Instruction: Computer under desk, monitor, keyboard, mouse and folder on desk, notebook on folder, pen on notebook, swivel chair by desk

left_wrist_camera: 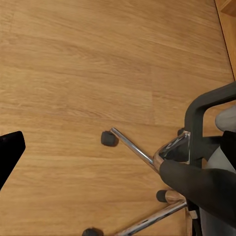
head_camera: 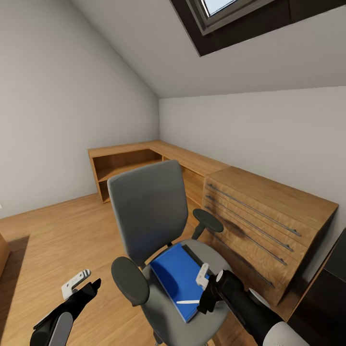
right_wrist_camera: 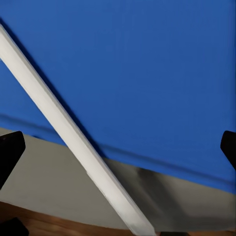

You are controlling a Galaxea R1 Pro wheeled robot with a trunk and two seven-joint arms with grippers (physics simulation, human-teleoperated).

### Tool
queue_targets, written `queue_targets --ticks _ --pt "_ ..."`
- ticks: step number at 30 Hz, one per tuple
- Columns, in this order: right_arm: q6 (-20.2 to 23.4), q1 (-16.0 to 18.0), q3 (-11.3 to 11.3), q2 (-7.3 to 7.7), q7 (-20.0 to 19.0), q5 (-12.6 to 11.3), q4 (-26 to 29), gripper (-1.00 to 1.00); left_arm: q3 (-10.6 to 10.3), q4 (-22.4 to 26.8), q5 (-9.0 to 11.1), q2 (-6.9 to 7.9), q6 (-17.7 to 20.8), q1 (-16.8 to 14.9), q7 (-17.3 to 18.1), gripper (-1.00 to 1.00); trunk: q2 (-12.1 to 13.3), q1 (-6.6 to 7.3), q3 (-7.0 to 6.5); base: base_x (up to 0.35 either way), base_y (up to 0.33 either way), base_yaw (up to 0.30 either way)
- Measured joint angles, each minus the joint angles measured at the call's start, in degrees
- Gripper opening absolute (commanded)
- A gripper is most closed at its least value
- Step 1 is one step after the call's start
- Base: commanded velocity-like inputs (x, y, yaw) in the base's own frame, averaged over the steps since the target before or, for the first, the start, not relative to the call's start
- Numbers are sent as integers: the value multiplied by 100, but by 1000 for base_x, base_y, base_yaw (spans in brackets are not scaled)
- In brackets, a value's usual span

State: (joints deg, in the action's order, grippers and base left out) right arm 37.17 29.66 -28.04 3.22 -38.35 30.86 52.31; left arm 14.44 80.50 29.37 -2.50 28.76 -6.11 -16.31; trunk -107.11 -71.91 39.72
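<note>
While over folder, right claw

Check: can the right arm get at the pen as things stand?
Probably yes. The right gripper hangs over the pen, which lies bare on the folder on the chair seat, jaws open, nothing between.

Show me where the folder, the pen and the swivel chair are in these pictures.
folder (head_camera: 175, 274), head view, middle of its blue cover.
pen (head_camera: 188, 302), head view, middle of the white stick lying on the folder.
swivel chair (head_camera: 149, 211), head view, middle of the grey backrest.
</note>
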Motion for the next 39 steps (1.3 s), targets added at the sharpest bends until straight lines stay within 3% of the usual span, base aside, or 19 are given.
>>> queue_targets --ticks 39 --pt "27 0 -4 -1 23 0 -4 100 0 0 8 4 9 0 0 100 -79 -43 35 0 0 0"
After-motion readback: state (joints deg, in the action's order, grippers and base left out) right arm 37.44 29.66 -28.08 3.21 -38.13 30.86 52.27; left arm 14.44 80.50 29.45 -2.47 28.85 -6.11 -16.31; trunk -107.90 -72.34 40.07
